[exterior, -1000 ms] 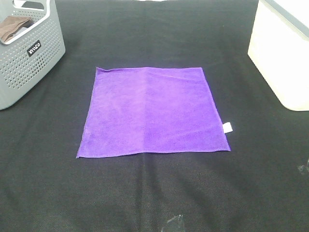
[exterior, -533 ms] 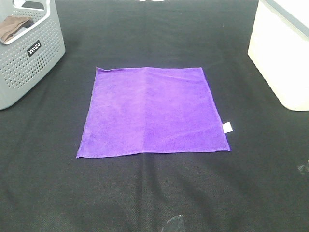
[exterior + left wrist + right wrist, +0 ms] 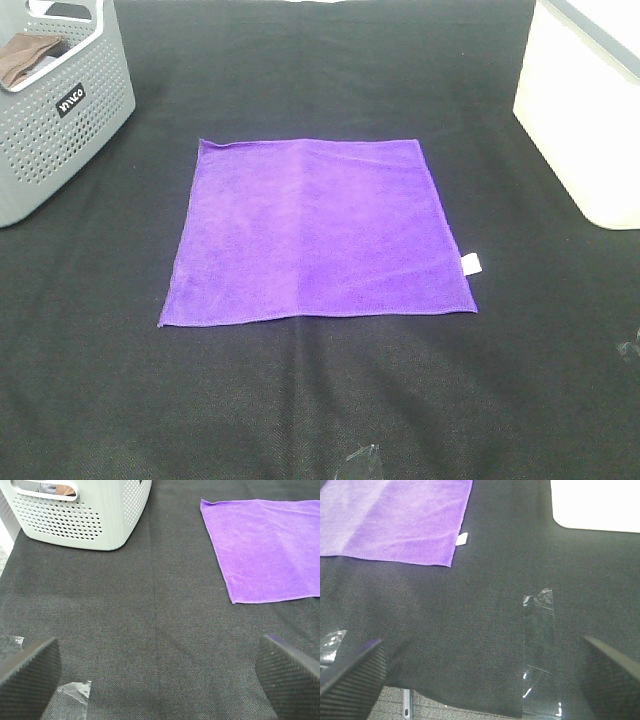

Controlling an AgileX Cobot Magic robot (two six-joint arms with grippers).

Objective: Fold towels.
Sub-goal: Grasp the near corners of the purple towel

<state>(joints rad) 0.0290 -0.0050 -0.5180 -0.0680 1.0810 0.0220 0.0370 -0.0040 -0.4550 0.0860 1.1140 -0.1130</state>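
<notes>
One purple towel (image 3: 318, 230) lies spread flat in the middle of the dark cloth-covered desk (image 3: 300, 400), with a small white tag (image 3: 471, 264) poking out of its right edge near the front corner. It looks light, soft and limp, so it should drape and sag as soon as it is lifted. A pinch in the middle would likely bunch it, so the two front corners along the stitched hem seem the best places to take hold. Thin fabric on a textured cover may resist a finger sliding under it. The left end effector (image 3: 159, 676) and the right end effector (image 3: 481, 679) both hang above bare desk in front of the towel, each spread wide and holding nothing. A grey perforated basket (image 3: 60, 110) stands well off the back left corner and a white bin (image 3: 590, 120) sits off to the right, both apart from the cloth. The front and the space over the towel look open for a forward fold. A strip of clear tape (image 3: 538, 630) lies flat near the right arm.
</notes>
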